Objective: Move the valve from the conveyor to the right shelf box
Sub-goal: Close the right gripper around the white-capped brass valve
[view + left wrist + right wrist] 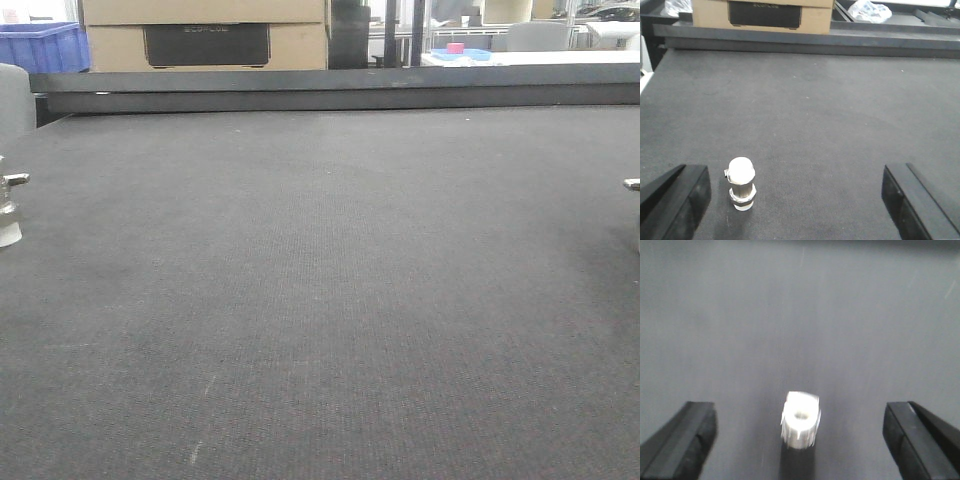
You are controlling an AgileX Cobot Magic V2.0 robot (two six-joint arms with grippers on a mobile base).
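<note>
Left pincer (795, 172) hangs low over the conveyor (815, 110), spread wide, with its 2 black fingers (677, 200) at the near corners of the left wrist view. The left valve (741, 184) stands upright on the belt between them, much nearer the left finger than the right and touching neither. It has a rounded white cap over a metal body with a hex collar.

The right pincer (800, 410) is spread just as wide. The right valve (800, 421) sits on the belt about midway between its fingers (917, 440), apart from both (this view is blurred, so only a pale ribbed piece with a round opening on top can be made out).

From the front, the dark grey woven belt fills nearly the whole view. The left valve is cut off at the left edge, and a small metal stub (632, 185) pokes in at the right edge. A dark rail (320, 95) runs along the far side. Beyond it stand a cardboard box (205, 35) with a black panel and, far left, a blue crate (40, 45).
</note>
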